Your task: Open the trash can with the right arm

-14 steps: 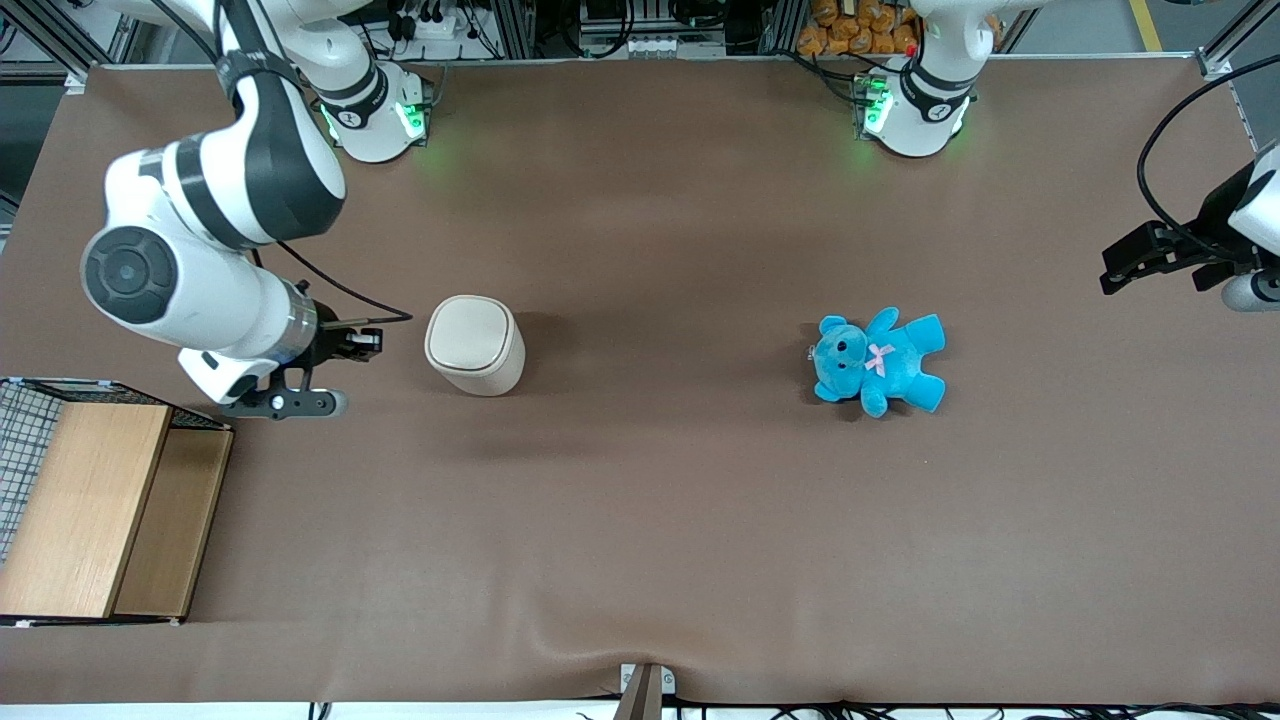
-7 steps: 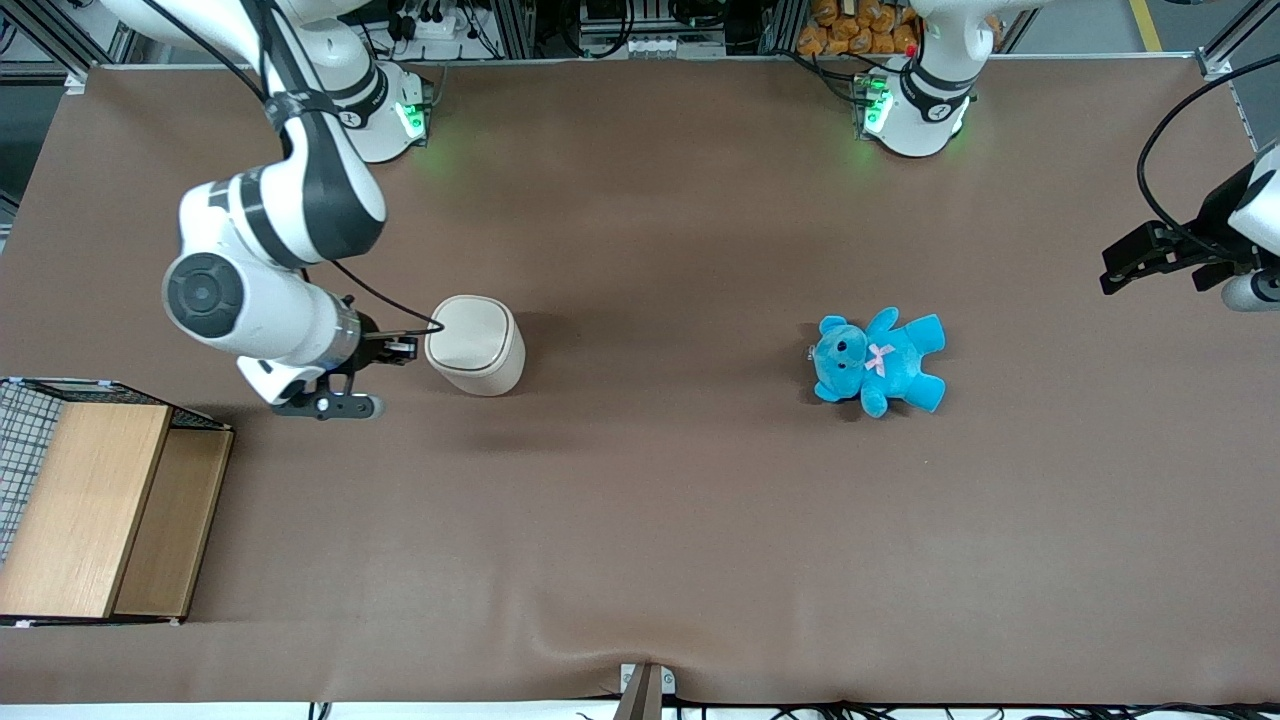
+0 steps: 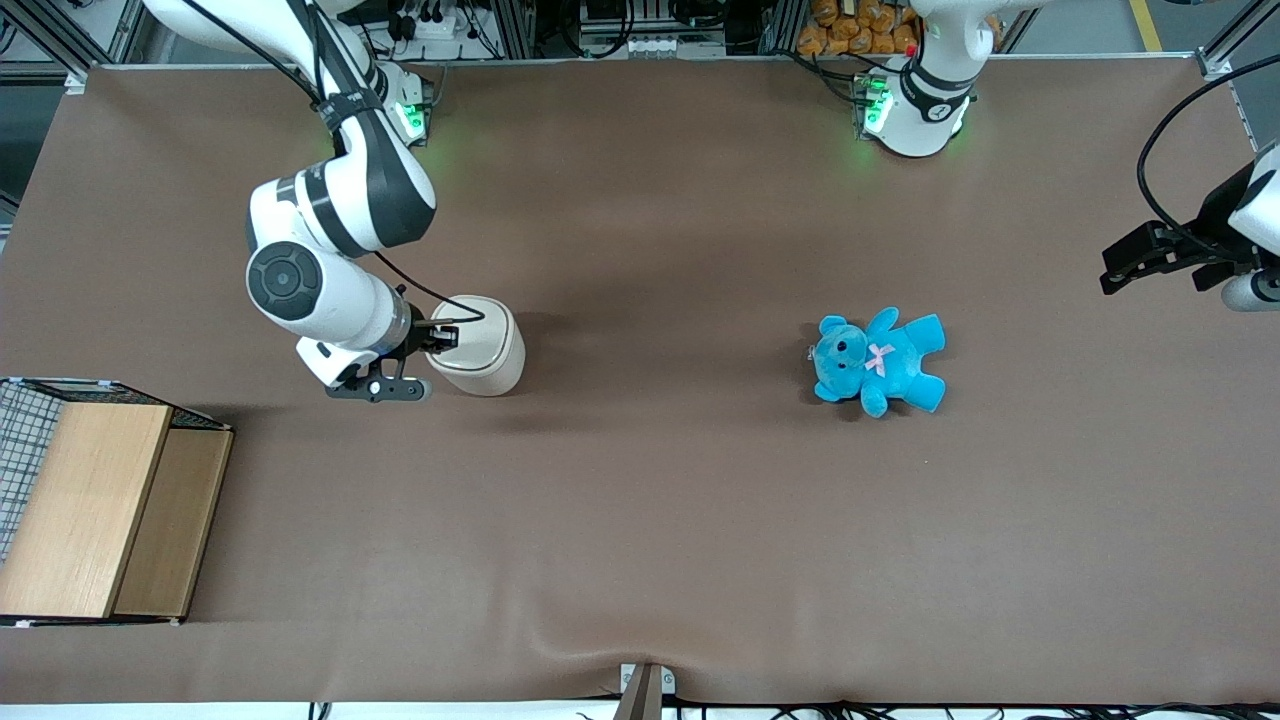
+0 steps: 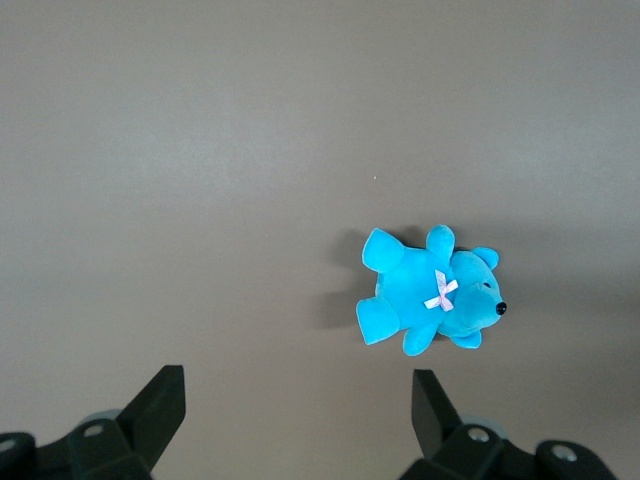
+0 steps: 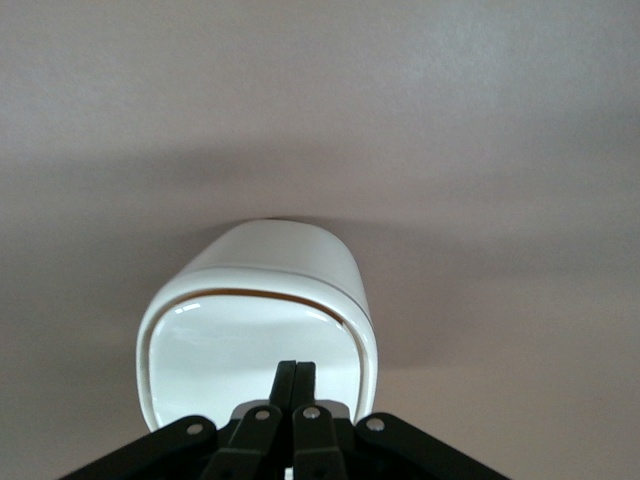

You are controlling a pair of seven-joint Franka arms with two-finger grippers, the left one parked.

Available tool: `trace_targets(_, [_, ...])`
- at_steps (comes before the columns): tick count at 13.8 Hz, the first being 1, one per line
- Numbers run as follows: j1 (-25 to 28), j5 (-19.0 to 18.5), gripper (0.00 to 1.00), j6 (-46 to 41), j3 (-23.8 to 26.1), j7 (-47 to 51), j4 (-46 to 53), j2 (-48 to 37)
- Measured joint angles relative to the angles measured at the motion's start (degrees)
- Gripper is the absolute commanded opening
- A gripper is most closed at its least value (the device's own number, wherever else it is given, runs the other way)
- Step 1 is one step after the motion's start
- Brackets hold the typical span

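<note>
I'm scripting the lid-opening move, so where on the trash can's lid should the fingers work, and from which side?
Probably the lid edge nearest the gripper, approached from the working arm's end of the table. The trash can stands upright, lid flat and down; a thin dark seam runs along the lid's farther edge. The fingers, pressed together, sit over the near edge.

A robot lab. Two white robot arms [image 3: 330,200] bolted to a big brown desk [image 3: 640,520], green lights on their bases, metal frames and lots of cables along the edge.
</note>
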Motion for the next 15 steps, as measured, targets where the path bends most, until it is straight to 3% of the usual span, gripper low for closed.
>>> trace_targets(7, [0.00, 0.00, 0.00, 7.66, -0.14, 0.19, -9.11, -3.92])
trace_targets(15, [1.22, 0.02, 0.00, 10.63, -0.04, 2.65, -11.25, -4.66])
